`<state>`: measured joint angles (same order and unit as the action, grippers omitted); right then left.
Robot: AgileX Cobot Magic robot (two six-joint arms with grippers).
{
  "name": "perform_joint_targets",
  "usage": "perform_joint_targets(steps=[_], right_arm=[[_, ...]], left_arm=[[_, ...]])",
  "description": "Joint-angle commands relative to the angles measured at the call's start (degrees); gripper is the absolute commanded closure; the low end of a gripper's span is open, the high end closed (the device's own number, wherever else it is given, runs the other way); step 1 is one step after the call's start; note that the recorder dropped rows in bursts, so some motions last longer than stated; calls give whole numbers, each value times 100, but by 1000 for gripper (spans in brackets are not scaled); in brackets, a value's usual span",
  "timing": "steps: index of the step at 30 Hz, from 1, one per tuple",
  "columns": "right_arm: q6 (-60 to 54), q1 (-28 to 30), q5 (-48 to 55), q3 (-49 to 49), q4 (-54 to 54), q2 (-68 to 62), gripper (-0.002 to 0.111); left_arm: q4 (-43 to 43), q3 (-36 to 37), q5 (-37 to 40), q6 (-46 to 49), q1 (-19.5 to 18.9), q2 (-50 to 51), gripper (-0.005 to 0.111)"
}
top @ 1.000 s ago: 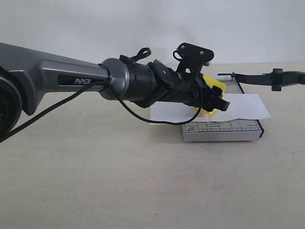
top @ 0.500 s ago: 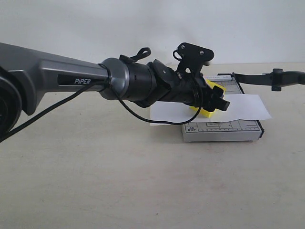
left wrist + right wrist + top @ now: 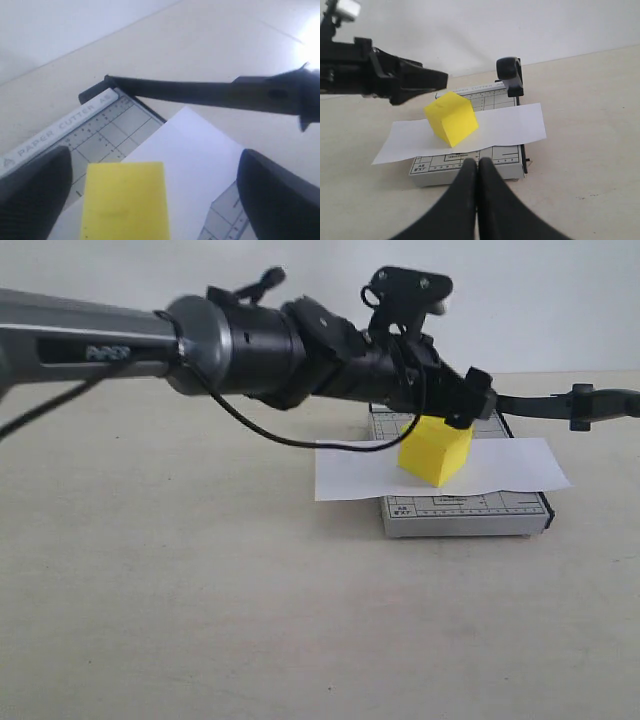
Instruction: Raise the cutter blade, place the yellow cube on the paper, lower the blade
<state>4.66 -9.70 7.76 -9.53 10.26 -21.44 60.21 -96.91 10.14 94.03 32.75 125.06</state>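
Sitting on the paper, the cube is right under the left claw. That claw is spread wide and holds nothing. Its two fingers stand one on each side of the cube and do not touch it. I think the claw is wide so it can lift away and not knock the cube.

The paper lies across the base on the tabletop, and both ends stick out past the base. The cube looks like a weight that keeps the paper from sliding.

The blade is up in the air, past the tips of the left claw, and the paper runs under it. I think it is up to leave room for the cube. Bringing it down is the step not yet done.

The right claw is pressed shut, and I can see nothing between its fingers. It points at the cutter and is apart from it. Maybe it is there to push the blade down.

The base says "PAPER CUTTER" along the edge by the blade's hinge, just past one finger of the left claw. It has grid lines and ruler marks too. The print at the corner nearest the right claw is too small to read. The left arm has a blurry word that looks like "PiPER".
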Motion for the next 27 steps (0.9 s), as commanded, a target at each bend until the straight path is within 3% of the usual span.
perform_joint_targets(steps=[1, 4, 7, 10, 14, 27], right_arm=[[-24, -14, -85, 21, -16, 15, 108], [-24, -14, -85, 21, -16, 15, 108], [-24, -14, -85, 21, -16, 15, 108], [-24, -14, -85, 21, -16, 15, 108], [-24, -14, -85, 21, -16, 15, 108], [-24, -14, -85, 21, -16, 15, 108]], left_arm=[[-1128, 59, 1141, -1264, -400, -684, 38], [-3065, 70, 2244, -2502, -679, -1125, 67], [-3394, 149, 2828, -2954, -857, -1625, 102], [-3452, 310, 2975, -3008, -878, -2144, 102], [-3471, 1123, 3013, -3008, -878, -3186, 102], [-3032, 4008, 1620, -3019, -878, -6972, 102]])
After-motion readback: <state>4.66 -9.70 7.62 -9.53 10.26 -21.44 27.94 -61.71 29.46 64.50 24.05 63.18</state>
